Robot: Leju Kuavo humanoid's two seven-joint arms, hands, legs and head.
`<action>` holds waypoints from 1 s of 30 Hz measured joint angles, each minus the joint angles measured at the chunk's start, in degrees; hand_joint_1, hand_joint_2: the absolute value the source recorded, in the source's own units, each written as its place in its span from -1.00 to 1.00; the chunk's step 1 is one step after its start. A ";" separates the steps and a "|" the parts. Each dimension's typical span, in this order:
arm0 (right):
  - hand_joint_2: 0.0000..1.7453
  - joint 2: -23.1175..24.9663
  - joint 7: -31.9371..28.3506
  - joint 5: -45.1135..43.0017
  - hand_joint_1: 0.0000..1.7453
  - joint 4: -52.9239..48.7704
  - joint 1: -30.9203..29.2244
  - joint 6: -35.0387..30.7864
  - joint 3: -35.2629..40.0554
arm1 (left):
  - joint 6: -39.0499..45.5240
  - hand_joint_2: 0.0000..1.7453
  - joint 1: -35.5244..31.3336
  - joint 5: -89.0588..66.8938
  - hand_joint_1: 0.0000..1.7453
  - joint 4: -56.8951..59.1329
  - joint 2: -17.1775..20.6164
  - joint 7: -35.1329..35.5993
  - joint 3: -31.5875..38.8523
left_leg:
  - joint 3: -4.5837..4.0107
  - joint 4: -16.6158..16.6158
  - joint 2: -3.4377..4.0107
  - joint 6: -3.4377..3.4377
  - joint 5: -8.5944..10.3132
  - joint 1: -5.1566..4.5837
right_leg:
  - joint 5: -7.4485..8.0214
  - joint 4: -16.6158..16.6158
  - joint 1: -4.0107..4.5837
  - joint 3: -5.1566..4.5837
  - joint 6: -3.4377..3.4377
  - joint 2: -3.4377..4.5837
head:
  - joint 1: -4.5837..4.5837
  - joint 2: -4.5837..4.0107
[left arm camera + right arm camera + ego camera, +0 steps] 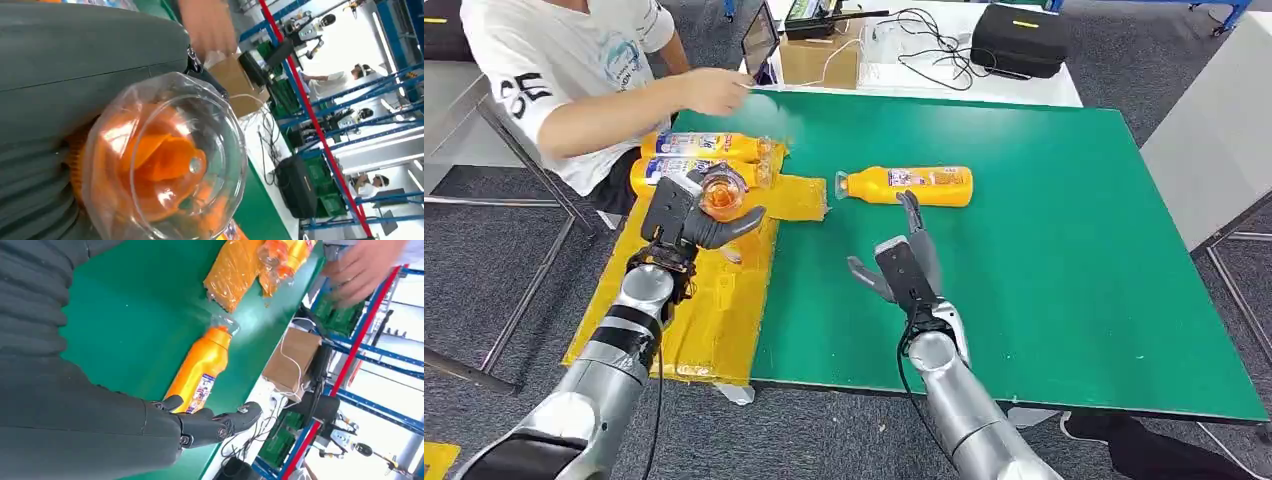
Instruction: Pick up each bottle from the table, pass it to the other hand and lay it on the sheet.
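Over the yellow sheet (724, 300) at the table's left edge, your left hand (686, 215) grips an orange bottle (722, 192), its clear cap (170, 155) pointing up toward the head camera. Two more orange bottles (709, 146) lie side by side on the sheet's far end, near the table's far left corner. Another orange bottle (909, 186) lies on its side on the green table (1064, 250), cap toward the sheet. Your right hand (904, 262) is empty with fingers spread, its fingertips (911, 205) well above the table, short of that bottle. A person's hand (714, 90) reaches over the far left corner.
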 measured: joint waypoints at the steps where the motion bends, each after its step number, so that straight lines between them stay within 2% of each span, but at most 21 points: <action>1: 1.00 0.00 -0.13 -0.22 -1.00 -0.18 0.04 -0.04 -0.26 | 0.90 1.00 0.00 -1.15 1.00 -0.20 0.07 -0.20 0.00 | -0.01 0.00 -0.02 0.00 0.00 0.00 | 0.00 0.00 0.00 0.00 0.00 -0.01 | 0.00 0.00; 6: 1.00 -0.02 -0.83 -1.68 -1.00 -2.34 1.16 0.00 -1.66 | 6.32 1.00 -0.57 -11.97 1.00 -2.19 0.81 0.74 -0.48 | -0.01 0.01 -0.02 0.00 0.00 0.00 | 0.00 0.00 0.00 -0.02 0.00 -0.01 | -0.02 0.02; 11: 1.00 -0.02 -1.18 -2.16 -1.00 -4.11 1.71 1.29 -2.23 | 3.48 1.00 -2.88 -22.77 1.00 -1.64 2.45 3.24 -4.18 | -0.01 0.01 0.02 0.00 0.00 0.00 | 0.00 0.00 0.01 -0.06 0.00 0.00 | -0.02 0.00; 18: 1.00 0.44 -1.47 -2.17 -1.00 -4.74 1.71 3.26 -2.32 | 0.05 1.00 -11.11 -41.22 1.00 13.97 3.65 5.18 -15.94 | -0.01 0.01 0.03 0.00 0.01 0.00 | 0.01 0.02 0.00 -0.02 0.01 0.01 | 0.00 0.00; 21: 1.00 0.87 -1.47 -2.19 -1.00 -4.74 1.72 3.65 -2.27 | -0.72 1.00 -12.70 -42.67 1.00 19.10 3.80 5.77 -20.09 | -0.01 0.01 0.10 0.00 0.00 0.00 | 0.01 0.02 0.00 -0.04 0.01 0.02 | 0.00 0.00; 27: 1.00 1.01 -1.47 -2.21 -1.00 -4.75 1.71 3.80 -2.25 | -0.89 1.00 -14.48 -43.06 1.00 24.26 4.20 5.92 -23.52 | -0.05 0.01 0.01 0.00 0.00 0.00 | 0.00 0.01 0.00 -0.05 0.00 0.00 | -0.02 0.00; 30: 1.00 1.09 -1.53 -2.47 -1.00 -4.74 1.70 4.55 -1.99 | -3.58 1.00 -15.16 -45.06 1.00 26.30 4.26 7.26 -25.38 | -0.05 0.00 0.01 0.00 0.00 0.00 | 0.00 0.02 0.00 -0.03 0.01 0.00 | -0.02 0.02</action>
